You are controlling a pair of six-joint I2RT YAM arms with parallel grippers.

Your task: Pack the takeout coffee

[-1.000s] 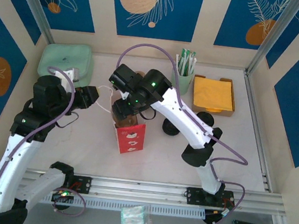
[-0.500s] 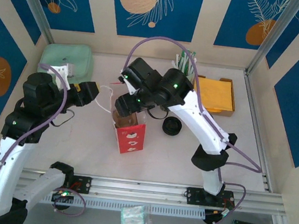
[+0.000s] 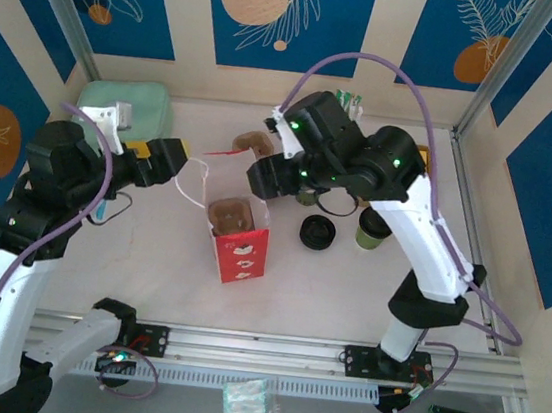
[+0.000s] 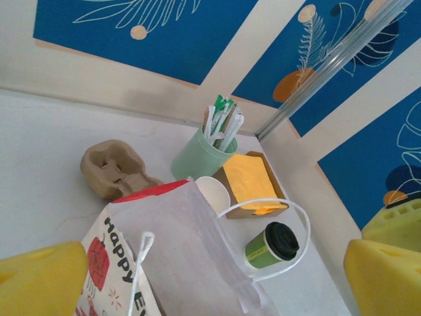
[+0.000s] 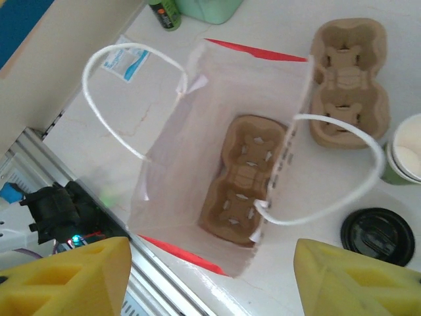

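On the surface right of the paper bag, the takeout coffee stands upright, lidded, outside the bag. Left hand wide, empty. Right hand part open, empty, above the bag's mouth.

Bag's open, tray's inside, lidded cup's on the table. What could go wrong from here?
1. The left end effector is open, so nothing steadies the tall red-and-white paper bag; it could tip.
2. Its white cord handles loop outward from the mouth and could snag the green black-lidded paper cup when lowered onto the brown pulp tray.
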